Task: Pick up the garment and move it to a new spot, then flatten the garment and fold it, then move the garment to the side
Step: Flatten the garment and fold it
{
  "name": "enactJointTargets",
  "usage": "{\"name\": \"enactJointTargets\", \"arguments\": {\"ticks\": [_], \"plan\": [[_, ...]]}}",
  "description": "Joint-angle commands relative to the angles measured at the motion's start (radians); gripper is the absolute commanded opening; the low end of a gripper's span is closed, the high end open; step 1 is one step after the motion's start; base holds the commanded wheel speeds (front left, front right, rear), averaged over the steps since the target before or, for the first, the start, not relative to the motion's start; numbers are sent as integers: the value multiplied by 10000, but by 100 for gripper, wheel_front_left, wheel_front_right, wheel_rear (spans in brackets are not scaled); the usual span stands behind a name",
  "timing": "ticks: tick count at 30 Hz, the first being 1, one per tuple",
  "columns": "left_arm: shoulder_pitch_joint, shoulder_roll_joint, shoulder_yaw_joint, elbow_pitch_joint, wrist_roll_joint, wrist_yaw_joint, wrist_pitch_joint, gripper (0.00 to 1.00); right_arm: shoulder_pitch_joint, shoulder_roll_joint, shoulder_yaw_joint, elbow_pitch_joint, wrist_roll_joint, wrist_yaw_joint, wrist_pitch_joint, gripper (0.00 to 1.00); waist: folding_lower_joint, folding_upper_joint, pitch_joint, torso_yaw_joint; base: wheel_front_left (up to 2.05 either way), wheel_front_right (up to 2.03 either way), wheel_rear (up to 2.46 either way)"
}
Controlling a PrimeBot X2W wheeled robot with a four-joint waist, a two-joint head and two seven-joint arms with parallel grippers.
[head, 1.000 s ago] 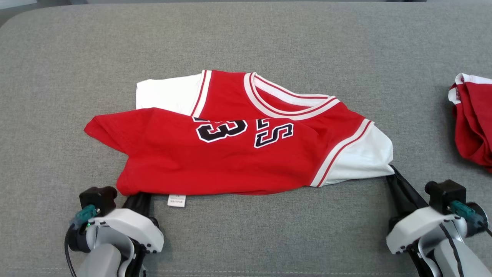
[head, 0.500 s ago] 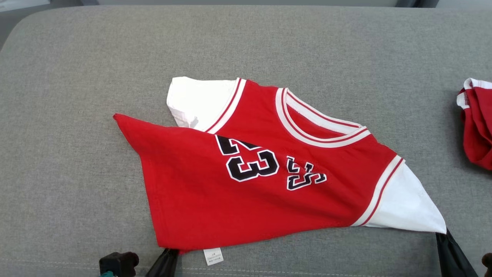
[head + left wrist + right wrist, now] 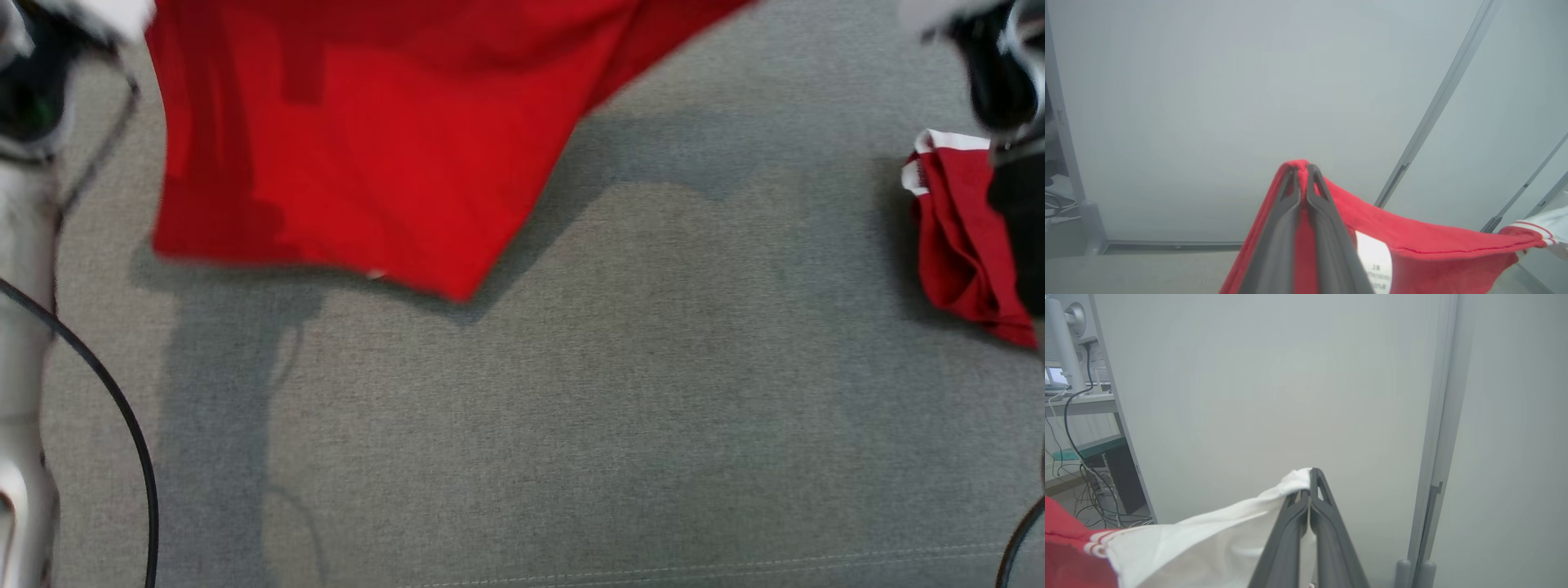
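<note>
The garment (image 3: 359, 155), a red jersey with white sleeves, hangs in the air above the grey cushion (image 3: 620, 425), its lower corner drooping and its shadow falling below. In the left wrist view my left gripper (image 3: 1301, 167) is shut on a red hem corner of the garment (image 3: 1412, 253), near its white label. In the right wrist view my right gripper (image 3: 1309, 473) is shut on the white sleeve (image 3: 1208, 539). Blurred parts of the left arm (image 3: 24, 245) and right arm (image 3: 1004, 73) show at the head view's edges.
A second red and white garment (image 3: 959, 237) lies crumpled at the cushion's right edge. A black cable (image 3: 122, 425) curves along the left side. Pale wall panels (image 3: 1249, 102) stand ahead of both wrists, with a desk and cables (image 3: 1077, 416) at the left.
Both grippers have raised the garment off the cushion; it lay partly folded over on itself before and now hangs stretched between them. The head view has also shifted.
</note>
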Motion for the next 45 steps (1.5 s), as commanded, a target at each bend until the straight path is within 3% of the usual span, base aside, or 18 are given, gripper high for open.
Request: {"name": "enactJointTargets", "arguments": {"ticks": [1, 4, 8, 17, 24, 29, 34, 35, 39, 45], "plan": [[-1360, 300, 450, 320, 136, -48, -322, 0, -961, 84, 155, 568, -133, -4, -372, 0, 0, 0, -305, -458, 0, 0, 0], [-3043, 274, 392, 1533, 279, -406, -836, 0, -2595, 350, 755, 1823, -346, -4, -907, 0, 0, 0, -409, -601, 0, 0, 0], [-3012, 213, -20, 2421, 272, -756, -1236, 0, -2462, 103, 1912, 2387, -114, -4, -1424, 0, 0, 0, -381, -488, 0, 0, 0], [2005, -369, -436, 3241, -469, -868, -2790, 0, 2775, -942, 3900, 591, 2487, -4, -1330, 0, 0, 0, -11, -103, 0, 0, 0], [4353, -354, -457, 3022, -392, -765, -4074, 0, 6317, -1275, 3190, -1513, 3748, -4, -1578, 0, 0, 0, -349, -72, 0, 0, 0], [6091, -228, -449, 1884, -218, -53, -4423, 0, 8615, -1104, 2068, -3029, 3458, -4, -1286, 0, 0, 0, -759, -85, 0, 0, 0], [7848, -33, -335, -132, -129, 951, -4370, 0, 10590, -401, 775, -4609, 2850, -4, -476, 0, 0, 0, -1028, 20, 0, 0, 0], [7848, -33, -335, -132, -129, 951, -4370, 0, 10590, -401, 775, -4609, 2850, -4, -476, 0, 0, 0, -1028, 20, 0, 0, 0], [9106, 237, -238, -1954, -19, 1843, -4054, 0, 11617, 221, -49, -5652, 2346, -4, 258, 0, 0, 0, -1100, 134, 0, 0, 0], [10034, 430, -376, -3795, 57, 2620, -3349, 0, 12080, 848, -921, -6510, 1634, -4, 761, 0, 0, 0, -1123, 263, 0, 0, 0]]}}
